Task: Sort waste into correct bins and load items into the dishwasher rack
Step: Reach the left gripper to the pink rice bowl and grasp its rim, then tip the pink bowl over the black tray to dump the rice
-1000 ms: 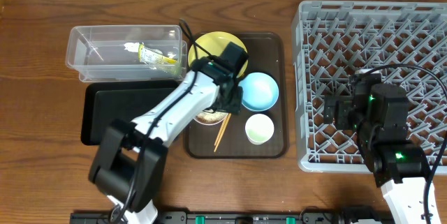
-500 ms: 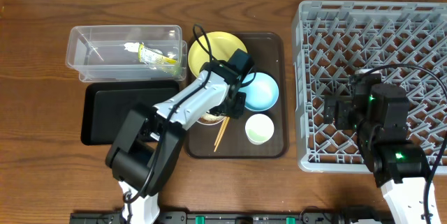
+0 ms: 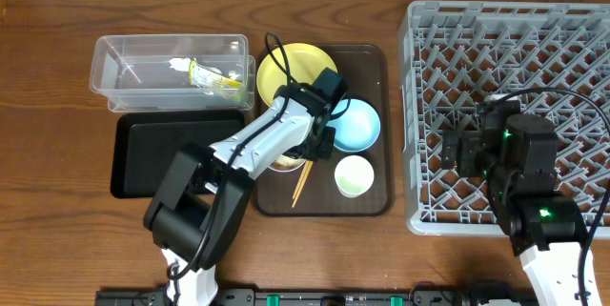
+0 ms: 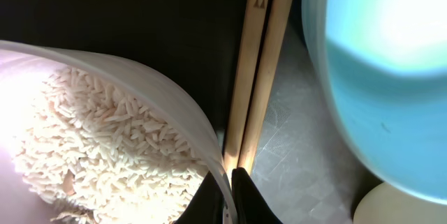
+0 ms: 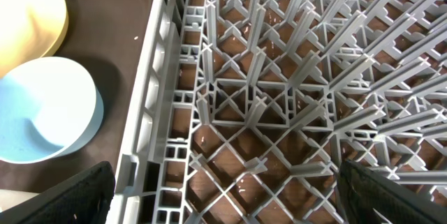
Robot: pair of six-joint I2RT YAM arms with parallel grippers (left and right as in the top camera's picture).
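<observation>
White bowl (image 4: 164, 95) rim pinched tight by L gripper (image 4: 227, 199)

Rack (image 3: 505, 106) at right: grey, criss-cross lattice; table (image 3: 57, 39) brown w/ wood grain. Centre: dark brown serving tray (image 3: 372, 63) w/ yellow plate (image 3: 291, 66), light blue bowl (image 3: 355, 123), pale green cup (image 3: 355, 176), light-wood chopsticks (image 4: 260, 77), white bowl (image 4: 178, 109) of whitish rice (image 4: 98, 147). Upper left: clear tub (image 3: 124, 72) w/ yellow-green wrapper (image 3: 212, 78); black tray (image 3: 162, 149) below it.
</observation>
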